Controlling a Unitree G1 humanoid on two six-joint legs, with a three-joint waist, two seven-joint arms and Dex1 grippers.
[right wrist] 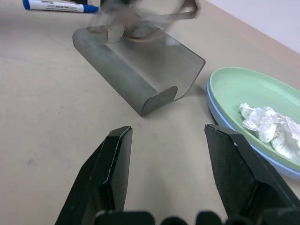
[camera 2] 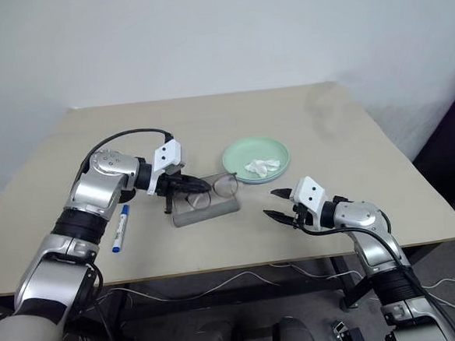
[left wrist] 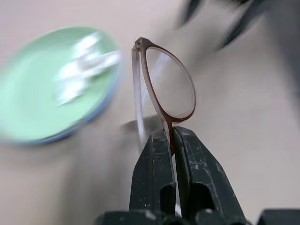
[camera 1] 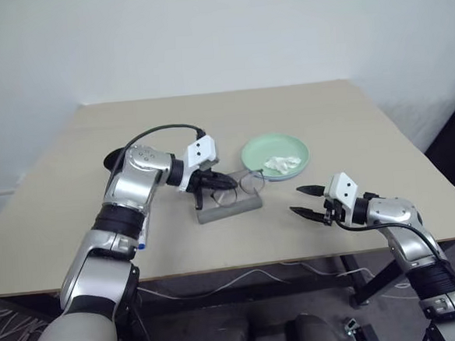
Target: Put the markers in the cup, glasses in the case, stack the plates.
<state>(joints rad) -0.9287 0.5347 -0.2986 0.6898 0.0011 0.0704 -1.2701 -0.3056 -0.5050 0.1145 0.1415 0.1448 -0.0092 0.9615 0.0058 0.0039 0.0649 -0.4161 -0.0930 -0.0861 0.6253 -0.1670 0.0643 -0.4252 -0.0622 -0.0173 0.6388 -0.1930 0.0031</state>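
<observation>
- Left eye view showed the left tool (camera 1: 209,179) clamped shut on the glasses (camera 1: 240,183), held just above the open grey case (camera 1: 228,207), whose long axis ran across the table (camera 1: 349,115).
- The right tool (camera 1: 308,201) hung half open and empty, near the case's right end.
- Right eye view revealed a blue-capped marker (camera 2: 121,228) beside the left arm.
- Right wrist view showed the green plate (right wrist: 234,91) resting on the blue plate (right wrist: 281,169), tissue (right wrist: 272,126) inside.
</observation>
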